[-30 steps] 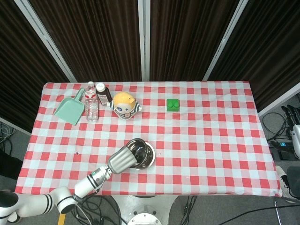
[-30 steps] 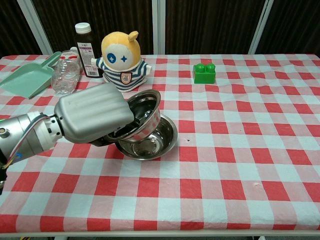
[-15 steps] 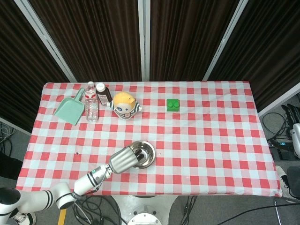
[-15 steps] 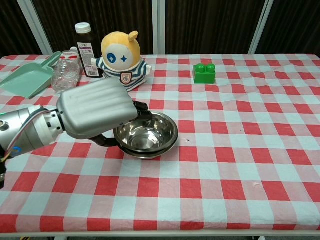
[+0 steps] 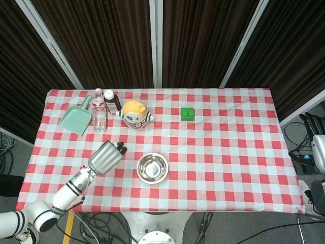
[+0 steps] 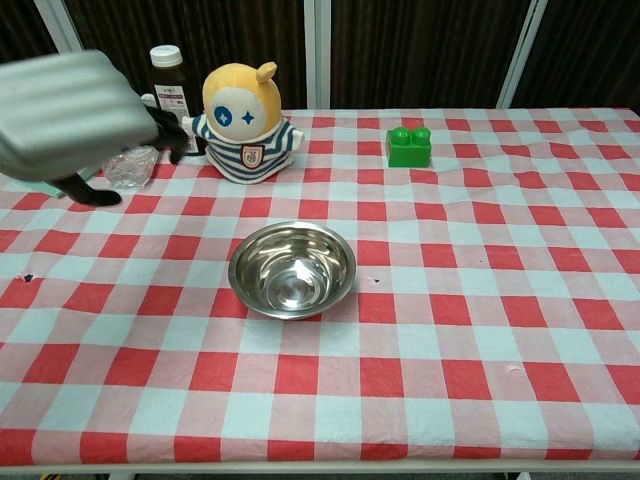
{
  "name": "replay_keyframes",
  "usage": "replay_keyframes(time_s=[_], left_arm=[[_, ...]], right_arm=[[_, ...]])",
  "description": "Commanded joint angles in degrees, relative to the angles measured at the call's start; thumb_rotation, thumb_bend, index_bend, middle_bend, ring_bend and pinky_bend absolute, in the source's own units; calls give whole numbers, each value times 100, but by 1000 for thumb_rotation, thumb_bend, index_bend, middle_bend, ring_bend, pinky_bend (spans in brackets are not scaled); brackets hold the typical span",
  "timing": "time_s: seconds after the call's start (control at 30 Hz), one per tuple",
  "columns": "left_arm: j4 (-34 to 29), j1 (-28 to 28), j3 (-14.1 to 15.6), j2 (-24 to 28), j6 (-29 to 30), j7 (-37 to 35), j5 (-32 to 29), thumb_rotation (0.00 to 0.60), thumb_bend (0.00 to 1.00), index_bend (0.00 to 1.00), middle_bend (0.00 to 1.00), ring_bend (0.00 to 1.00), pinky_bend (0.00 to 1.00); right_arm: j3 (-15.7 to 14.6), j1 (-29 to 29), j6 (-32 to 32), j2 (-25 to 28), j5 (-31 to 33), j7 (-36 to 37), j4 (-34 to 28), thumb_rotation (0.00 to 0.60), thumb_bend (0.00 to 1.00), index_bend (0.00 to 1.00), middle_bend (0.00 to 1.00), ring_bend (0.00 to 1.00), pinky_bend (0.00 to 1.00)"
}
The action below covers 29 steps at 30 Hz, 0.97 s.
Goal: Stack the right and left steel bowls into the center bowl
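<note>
The steel bowls (image 5: 152, 168) sit nested as one stack in the middle of the table, near its front; in the chest view the stack (image 6: 291, 268) looks level, with only the top bowl's inside showing. My left hand (image 5: 106, 156) hovers to the left of the stack, apart from it, holding nothing, its dark fingertips spread. The chest view shows this left hand (image 6: 70, 125) blurred and raised at the top left. My right hand (image 5: 316, 142) hangs off the table at the far right edge, empty, fingers apart.
Along the back stand a green dustpan (image 5: 75, 119), a water bottle (image 5: 99, 116), a dark bottle (image 5: 112, 100), a yellow plush toy (image 5: 135, 113) and a green block (image 5: 188, 114). The red-checked tablecloth (image 5: 223, 152) covers the table.
My left hand has let go of the bowl, which has dropped level into the stack. The hand has then drawn back to the left and risen.
</note>
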Motion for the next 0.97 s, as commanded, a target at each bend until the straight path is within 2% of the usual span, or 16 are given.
replay_keyframes(time_s=[0.03, 0.2, 0.33, 0.4, 0.53, 0.63, 0.97], left_arm=[[231, 572, -444, 191, 957, -613, -550, 600, 173, 429, 483, 751, 817], [712, 1160, -730, 89, 1786, -2052, -1009, 600, 164, 414, 463, 565, 719], [620, 1641, -595, 237, 1935, -3023, -1271, 600, 119, 310, 333, 343, 510], [631, 1810, -448, 308, 1983, -3265, -1220, 600, 100, 278, 282, 274, 437], [802, 2147, -149, 355, 2180, -3571, -1038, 600, 90, 250, 236, 220, 344], [930, 2319, -50, 374, 2340, -3689, -933, 600, 91, 246, 234, 213, 308], [843, 2481, -101, 477, 2434, -3872, -863, 600, 91, 245, 234, 211, 305]], right_arm=[[-57, -11, 62, -29, -167, -41, -74, 600, 63, 10, 40, 0, 0], [-197, -26, 125, -151, -490, -148, -103, 600, 59, 10, 41, 0, 0], [-321, -69, 258, -370, -760, -263, 13, 600, 55, 10, 36, 0, 0], [-367, -88, 285, -451, -805, -348, 67, 600, 53, 10, 28, 0, 0], [-480, -144, 292, -592, -832, -551, 143, 600, 49, 9, 17, 0, 0], [-581, -210, 301, -679, -874, -580, 221, 600, 44, 3, 14, 0, 0], [-660, -345, 441, -786, -900, -631, 316, 600, 39, 0, 14, 0, 0]])
